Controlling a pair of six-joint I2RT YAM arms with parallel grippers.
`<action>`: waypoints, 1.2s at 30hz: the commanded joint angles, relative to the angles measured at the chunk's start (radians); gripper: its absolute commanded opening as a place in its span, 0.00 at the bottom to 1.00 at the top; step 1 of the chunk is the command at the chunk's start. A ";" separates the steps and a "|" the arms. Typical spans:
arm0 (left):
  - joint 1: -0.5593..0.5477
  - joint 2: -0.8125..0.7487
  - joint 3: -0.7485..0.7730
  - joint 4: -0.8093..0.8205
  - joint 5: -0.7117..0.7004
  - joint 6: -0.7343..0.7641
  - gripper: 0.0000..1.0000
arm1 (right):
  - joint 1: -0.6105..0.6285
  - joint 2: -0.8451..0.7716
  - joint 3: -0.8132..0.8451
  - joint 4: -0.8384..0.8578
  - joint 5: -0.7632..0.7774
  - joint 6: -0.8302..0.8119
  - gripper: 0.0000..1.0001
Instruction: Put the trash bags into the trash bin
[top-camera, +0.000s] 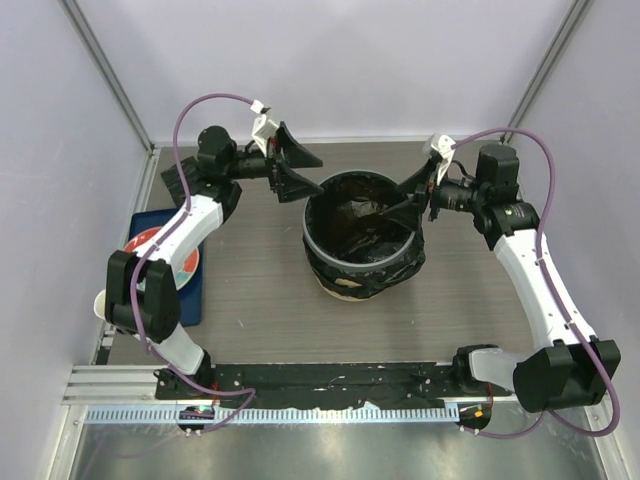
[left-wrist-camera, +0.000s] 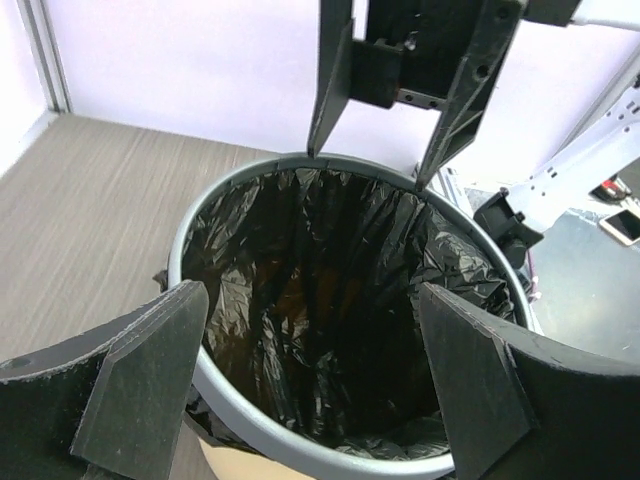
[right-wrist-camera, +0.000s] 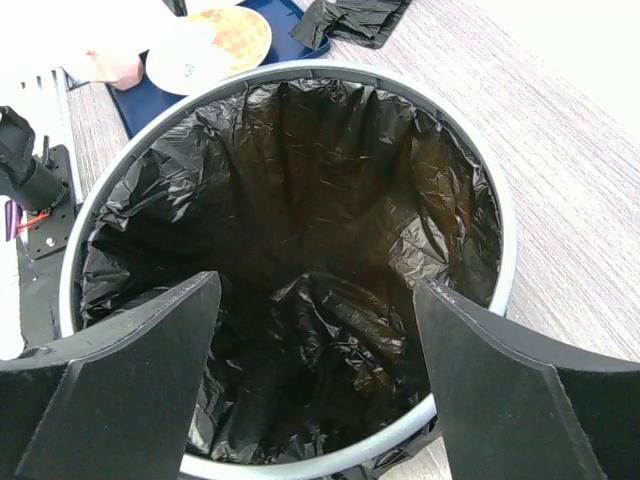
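The trash bin (top-camera: 312, 250) stands mid-table, lined with a large crinkly black trash bag (top-camera: 365, 225) whose edge is folded over the grey rim and down the outside. My left gripper (top-camera: 295, 168) is open and empty, hovering just outside the bin's back-left rim. My right gripper (top-camera: 418, 195) is open and empty over the right rim. The left wrist view shows the rim (left-wrist-camera: 185, 240), the bag (left-wrist-camera: 320, 270) and my open left gripper (left-wrist-camera: 312, 330). The right wrist view shows the rim (right-wrist-camera: 500, 230), the bag (right-wrist-camera: 300, 180) and my open right gripper (right-wrist-camera: 316, 300). A small folded black packet (top-camera: 178, 180) lies at the back left.
A blue tray (top-camera: 190, 300) with a round plate (top-camera: 160, 255) lies at the left edge; both also show in the right wrist view, the plate (right-wrist-camera: 205, 45) beside the folded packet (right-wrist-camera: 352, 20). Purple walls enclose the table. A black strip runs along the near edge (top-camera: 330, 378).
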 joint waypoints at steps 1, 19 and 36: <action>-0.002 0.007 -0.006 0.273 0.064 -0.039 0.90 | -0.012 -0.002 -0.017 0.158 -0.071 -0.004 0.85; 0.015 0.078 -0.112 0.062 0.079 0.259 0.74 | -0.017 0.029 -0.161 0.213 -0.082 -0.058 0.85; -0.014 -0.138 -0.051 -0.547 -0.154 0.874 0.82 | -0.017 -0.037 -0.152 0.239 -0.106 -0.017 0.86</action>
